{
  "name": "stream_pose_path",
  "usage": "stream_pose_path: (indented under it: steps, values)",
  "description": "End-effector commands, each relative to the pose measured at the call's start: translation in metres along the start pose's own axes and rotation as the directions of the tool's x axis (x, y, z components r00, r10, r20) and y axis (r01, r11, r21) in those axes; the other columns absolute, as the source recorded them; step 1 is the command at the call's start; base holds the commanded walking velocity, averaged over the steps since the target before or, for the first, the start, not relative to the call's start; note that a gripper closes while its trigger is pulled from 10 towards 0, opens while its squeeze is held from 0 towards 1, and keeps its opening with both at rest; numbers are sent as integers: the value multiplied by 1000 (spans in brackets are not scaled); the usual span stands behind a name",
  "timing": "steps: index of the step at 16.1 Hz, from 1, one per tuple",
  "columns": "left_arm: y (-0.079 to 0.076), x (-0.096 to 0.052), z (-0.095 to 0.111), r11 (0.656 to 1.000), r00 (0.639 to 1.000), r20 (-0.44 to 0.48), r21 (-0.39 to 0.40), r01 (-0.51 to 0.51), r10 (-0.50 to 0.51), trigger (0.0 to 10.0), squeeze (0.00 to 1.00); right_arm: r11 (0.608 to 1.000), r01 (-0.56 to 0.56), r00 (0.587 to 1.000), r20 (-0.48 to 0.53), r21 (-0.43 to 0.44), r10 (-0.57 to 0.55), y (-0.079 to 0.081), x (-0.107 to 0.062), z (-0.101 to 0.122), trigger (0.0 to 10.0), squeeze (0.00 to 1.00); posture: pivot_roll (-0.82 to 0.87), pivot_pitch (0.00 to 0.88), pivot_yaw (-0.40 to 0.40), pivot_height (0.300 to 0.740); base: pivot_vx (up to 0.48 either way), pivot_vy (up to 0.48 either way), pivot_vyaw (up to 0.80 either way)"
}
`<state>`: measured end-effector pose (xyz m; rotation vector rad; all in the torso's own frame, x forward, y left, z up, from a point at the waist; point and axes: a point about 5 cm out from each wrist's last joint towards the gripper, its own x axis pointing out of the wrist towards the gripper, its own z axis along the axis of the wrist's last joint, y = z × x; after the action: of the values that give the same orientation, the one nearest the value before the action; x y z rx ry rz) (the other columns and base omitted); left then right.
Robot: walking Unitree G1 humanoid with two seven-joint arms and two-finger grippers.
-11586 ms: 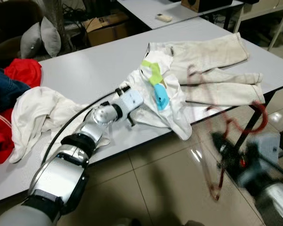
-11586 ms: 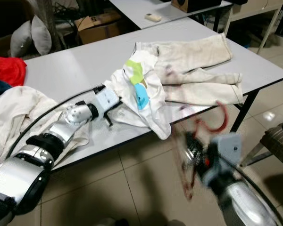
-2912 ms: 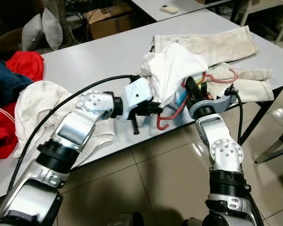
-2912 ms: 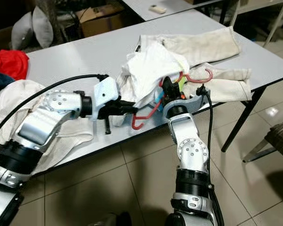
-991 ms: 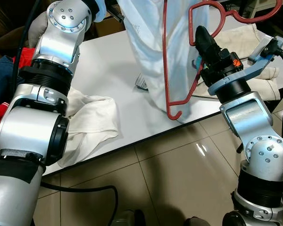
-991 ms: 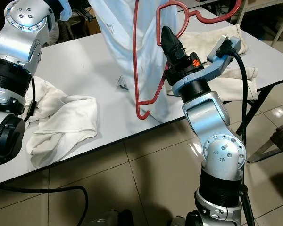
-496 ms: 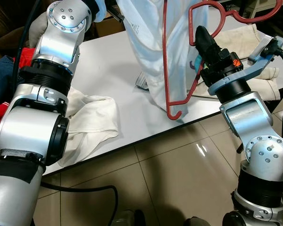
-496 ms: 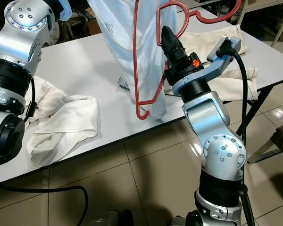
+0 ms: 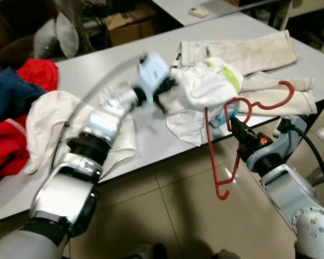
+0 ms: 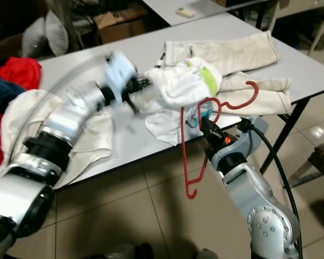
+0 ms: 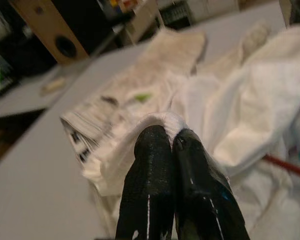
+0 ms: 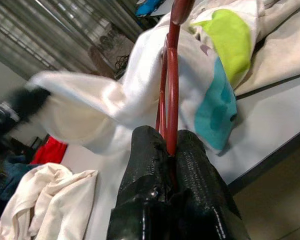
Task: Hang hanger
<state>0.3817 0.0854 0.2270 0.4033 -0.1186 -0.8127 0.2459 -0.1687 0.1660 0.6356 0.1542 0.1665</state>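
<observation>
Hanger (image 9: 235, 116) rt of shirt (image 9: 202, 94)

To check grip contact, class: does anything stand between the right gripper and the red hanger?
Nothing visible does. The right gripper is shut directly on the red hanger, beside the white shirt that the left gripper pinches.

— Where are the arms?
— Left arm stretches forward, left gripper (image 11: 171, 142) pinched closed.
— The other?
— Right gripper (image 12: 168, 145) clamped tight, forearm angled up from below.
</observation>
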Motion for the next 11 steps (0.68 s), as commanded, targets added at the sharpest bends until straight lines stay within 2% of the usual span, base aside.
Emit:
stream_pose_path:
  steps: [1,2,3,4,6,8,9,11]
  values:
    - [-4,-7,-14,999,999,-50,-37,15,-17,0,0,1000,-11,1000,14,-11,11,4,-3,0,10000,0,-134,57,171,740,0,0,0]
    - [-9,-7,-17,999,998,-57,-46,20,-22,0,0,1000,-15,1000,6,-13,15,4,-5,-2,10000,0,-136,59,174,740,0,0,0]
    - [-10,-8,-19,998,998,-63,-60,-10,6,8627,0,1000,-20,1000,1,-12,20,4,-7,-3,10000,0,-140,61,177,740,0,0,0]
    - [-13,-8,-20,993,999,-49,-119,6,-12,10000,1000,1000,-20,1000,3,-12,20,3,-8,-2,10000,0,-144,63,178,740,0,0,0]
    - [-20,-13,-26,984,997,-66,-175,27,-39,10000,1000,1000,-2,1000,16,-5,2,0,-7,-1,10000,0,-149,66,178,740,0,0,0]
    - [-26,-16,-36,971,995,-96,-238,-12,-11,10000,1000,1000,11,1000,27,8,-11,-2,-6,1,10000,0,-149,66,177,740,0,0,0]
    - [-30,-18,-46,964,992,-121,-257,-73,43,10000,1000,1000,14,999,34,11,-14,-2,-3,3,10000,0,-156,71,169,740,0,0,0]
    - [-35,-21,-47,947,992,-98,-306,-101,74,10000,1000,1000,5,999,40,11,-5,1,-2,4,10000,0,-159,72,166,740,0,0,0]
